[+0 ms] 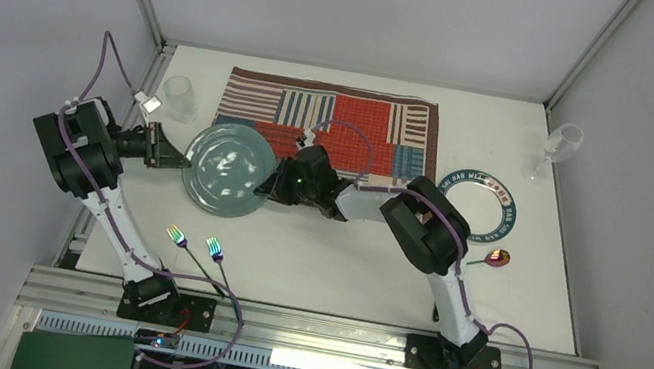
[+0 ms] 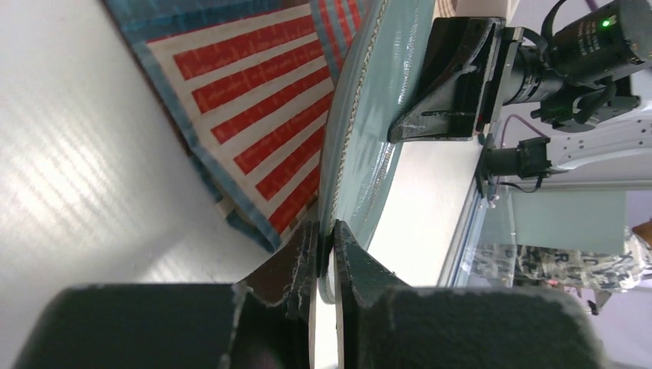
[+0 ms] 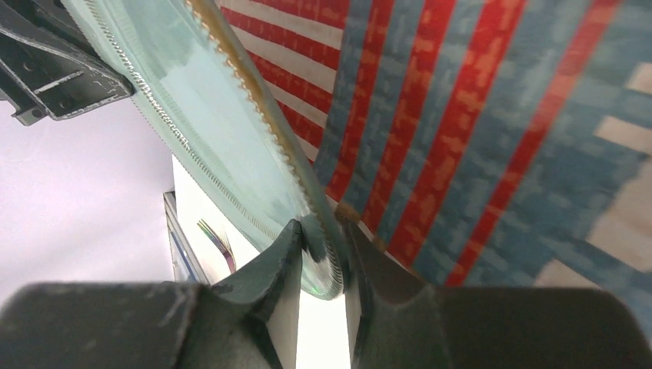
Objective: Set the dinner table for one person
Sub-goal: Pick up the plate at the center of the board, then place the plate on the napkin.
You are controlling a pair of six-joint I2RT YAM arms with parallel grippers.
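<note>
The large, matte white dinner table (image 1: 339, 268), edged with aluminium rails, fills the middle of the top view and is, as I judge it, only at the start of being set. The rectangular woven placemat (image 1: 385, 119) in red, blue and white stripes lies flat at the upper centre with nothing properly laid on it yet. The round, pale green glass plate (image 1: 226, 169) is at centre left, overlapping only the mat's lower left corner, and seems held clear of the surface rather than set down. The left end effector (image 1: 178, 155) is clamped on its left rim and the right end effector (image 1: 274, 182) on its right rim; each wrist view shows two dark fingers pinching the beaded edge. Getting the plate onto the mat looks like the step in hand. Left to arrange are the white plate with a dark teal rim at centre right, the clear stemmed glass (image 1: 558, 149) at upper right, the clear glass tumbler (image 1: 180, 96) at upper left, two forks with iridescent tines (image 1: 177, 235) at lower left, and an iridescent spoon (image 1: 497, 258) at the right. The only writing is pale lettering around the rim of the white plate, too small to read with confidence; no brand or label shows elsewhere.
</note>
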